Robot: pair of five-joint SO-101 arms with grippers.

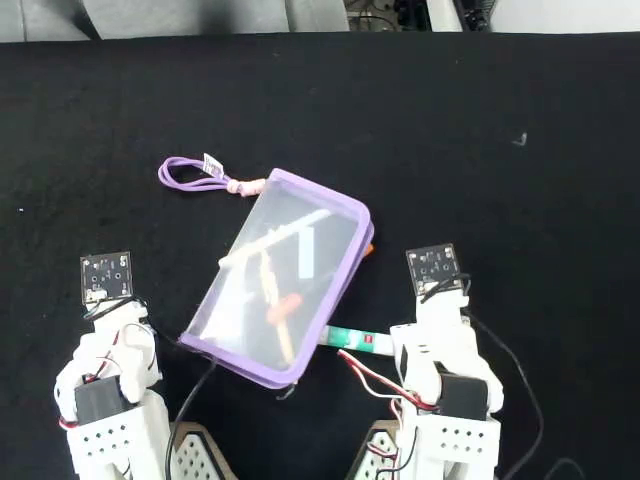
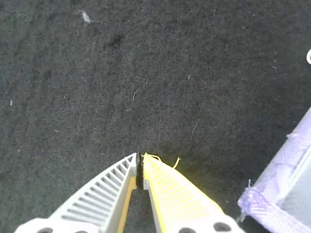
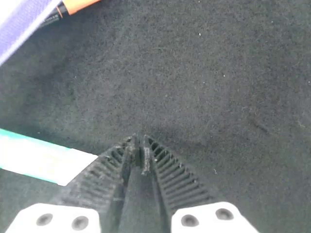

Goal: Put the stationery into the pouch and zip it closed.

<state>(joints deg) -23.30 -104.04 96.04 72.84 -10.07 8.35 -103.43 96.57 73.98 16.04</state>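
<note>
- Pouch (image 1: 285, 290) in the high view lies on the black desk (image 1: 520, 200), between the two arms. Pens show through its clear face, and a purple strap (image 1: 190, 178) trails from its far corner. A green-and-white strip (image 1: 352, 340) lies outside it, and an orange pen (image 1: 368, 248) pokes out at its edge.
- Left wrist view: the left fingers (image 2: 165, 189) are pressed together, empty, with the pouch's purple fabric corner just beside them.
- Right wrist view: the right fingers (image 3: 170, 174) are likewise together and empty. The strip is just beside them, the pen and pouch edge farther ahead.
- Handling, as a judgement: the pouch looks light and limp with a slick clear face, so the stitched fabric edge is the surer hold. The strip looks flat and stiff, best pinched across its width.
</note>
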